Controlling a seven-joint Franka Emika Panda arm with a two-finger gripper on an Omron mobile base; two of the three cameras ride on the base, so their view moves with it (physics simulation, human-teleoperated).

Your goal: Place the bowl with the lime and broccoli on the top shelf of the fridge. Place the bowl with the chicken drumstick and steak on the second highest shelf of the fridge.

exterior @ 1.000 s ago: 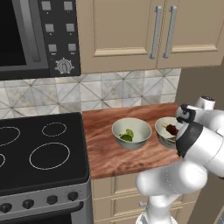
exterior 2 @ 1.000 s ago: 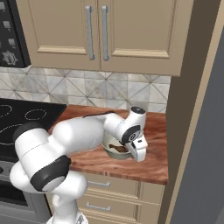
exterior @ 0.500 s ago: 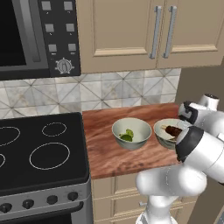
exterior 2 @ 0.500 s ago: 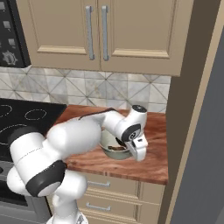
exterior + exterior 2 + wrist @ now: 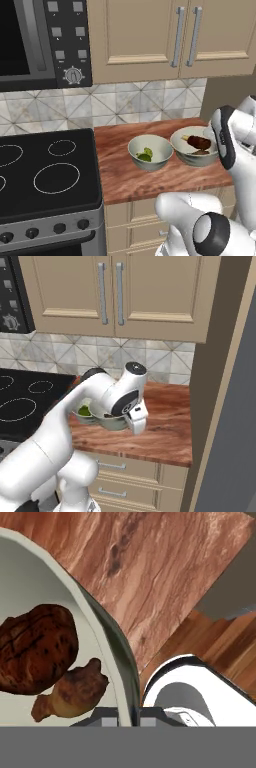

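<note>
I've got two bowls side by side, the left one on the wood counter (image 5: 130, 185) and the right one held just above it, just right of the black stovetop (image 5: 45, 172). The left one is the bowl w/ the lime and broccoli (image 5: 150, 152); the green bits sit low inside it, and I can't split lime from broccoli at this res. Just beside it on the right, rims close or touching, is the meat bowl (image 5: 194, 146), w/ the drumstick (image 5: 196, 141) lying across it.

In the hand cam the meat bowl's rim (image 5: 107, 642) runs straight down btwn the two fingertips at the bottom edge, so the gripper (image 5: 129, 718) straddles the rim, one finger inside, one outside. The fingers are clamped on it; the tips are mostly cut off. Inside I see the steak (image 5: 35, 647) as a dark slab and the drumstick below it, bone end toward the lower left.

From the right base cam the arm's wrist (image 5: 127, 398) covers most of the meat bowl; the green bowl peeks out at its left. Fridge side (image 5: 230, 421) stands at the far right, grey.
</note>
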